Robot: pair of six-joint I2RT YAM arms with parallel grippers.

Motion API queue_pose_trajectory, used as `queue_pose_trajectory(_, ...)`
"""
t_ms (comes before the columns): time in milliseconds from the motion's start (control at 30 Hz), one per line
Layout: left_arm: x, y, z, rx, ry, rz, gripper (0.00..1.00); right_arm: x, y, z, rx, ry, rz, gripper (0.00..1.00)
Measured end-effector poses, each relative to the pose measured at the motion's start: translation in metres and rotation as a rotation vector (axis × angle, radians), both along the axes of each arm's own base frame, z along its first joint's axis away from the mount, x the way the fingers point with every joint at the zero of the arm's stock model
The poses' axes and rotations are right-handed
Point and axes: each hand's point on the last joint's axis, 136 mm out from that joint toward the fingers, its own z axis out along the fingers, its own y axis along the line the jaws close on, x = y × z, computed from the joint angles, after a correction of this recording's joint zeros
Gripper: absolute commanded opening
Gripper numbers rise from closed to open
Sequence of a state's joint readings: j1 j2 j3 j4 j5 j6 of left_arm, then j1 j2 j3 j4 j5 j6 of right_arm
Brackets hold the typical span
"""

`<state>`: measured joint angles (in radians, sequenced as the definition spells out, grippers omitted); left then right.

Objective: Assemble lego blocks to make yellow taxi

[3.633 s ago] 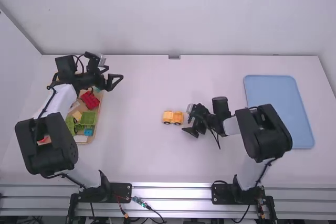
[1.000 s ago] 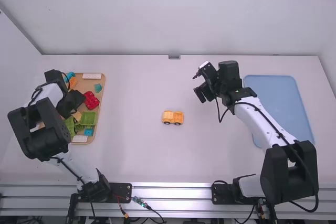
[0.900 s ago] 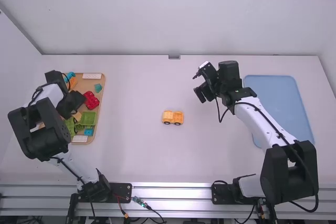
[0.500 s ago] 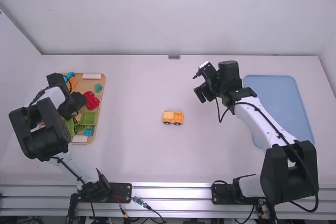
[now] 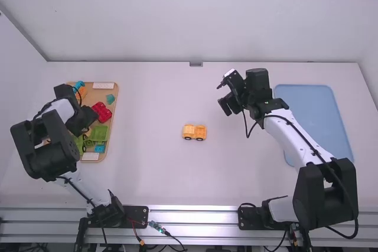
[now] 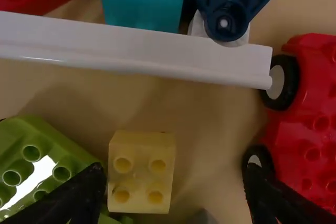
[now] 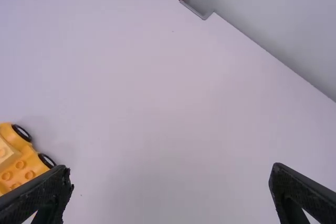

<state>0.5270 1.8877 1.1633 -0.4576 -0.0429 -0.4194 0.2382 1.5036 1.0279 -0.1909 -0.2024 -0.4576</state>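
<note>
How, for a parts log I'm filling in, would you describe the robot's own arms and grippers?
The left arm and right arm match: white links, bulky black joint housings with rounded corners, and thin black cables running along them. The black left gripper and black right gripper each have two fingers.

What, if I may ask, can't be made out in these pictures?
- Part of the wooden tray: high view, under the left arm.
- Part of the blue tray: high view, behind the right arm.
- Rest of the yellow car: right wrist view, cut off by the left edge.
- Rest of the red car: left wrist view, cut off by the right edge.
</note>
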Motion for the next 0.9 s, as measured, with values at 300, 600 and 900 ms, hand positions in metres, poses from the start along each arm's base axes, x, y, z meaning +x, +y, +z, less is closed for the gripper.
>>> queue_pose_trajectory(300, -0.015, 0.004, -0.013, 0.042, 0.039, 0.047, 0.77, -0.001, 0.0, 0.0, -0.001, 0.003, 0.002, 0.99)
queue_pose_trajectory(600, -0.012, 0.005, -0.013, 0.045, 0.025, 0.047, 0.69, -0.001, 0.0, -0.001, -0.001, 0.004, 0.001, 0.99)
queue_pose_trajectory(900, -0.008, 0.005, -0.019, 0.052, -0.017, 0.043, 0.75, -0.001, 0.0, -0.001, 0.0, 0.004, 0.0, 0.99)
